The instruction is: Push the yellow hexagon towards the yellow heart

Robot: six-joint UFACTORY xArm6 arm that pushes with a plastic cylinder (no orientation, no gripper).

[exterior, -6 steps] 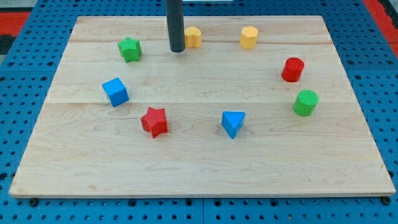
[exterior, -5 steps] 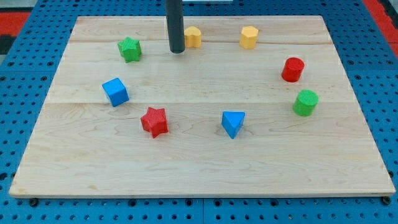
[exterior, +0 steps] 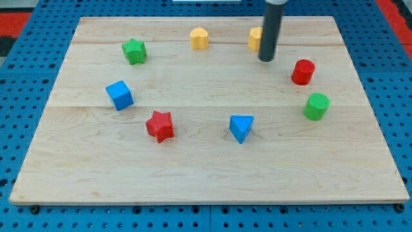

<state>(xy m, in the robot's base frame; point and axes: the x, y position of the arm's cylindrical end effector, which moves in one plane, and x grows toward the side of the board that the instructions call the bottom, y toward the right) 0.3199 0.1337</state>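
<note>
Dark rod, upper end cut off at the view's top; no jaws, nothing held. My tip [exterior: 266,59] sits just right of, and below, the yellow hexagon block [exterior: 255,38], half hidden behind the rod. Yellow heart block [exterior: 199,38]: well left, top row. Surface: pale wooden board [exterior: 206,167] on blue perforated table [exterior: 26,116].

We see my tip [exterior: 266,60] standing just to the view's right of the yellow hexagon [exterior: 255,38], the rod covering part of that block; contact looks unlikely, though we cannot be sure. The yellow heart [exterior: 199,38] sits well apart to the view's left, along the wooden board [exterior: 206,174]'s top edge. A red cylinder [exterior: 302,71] lies near the tip's right.
</note>
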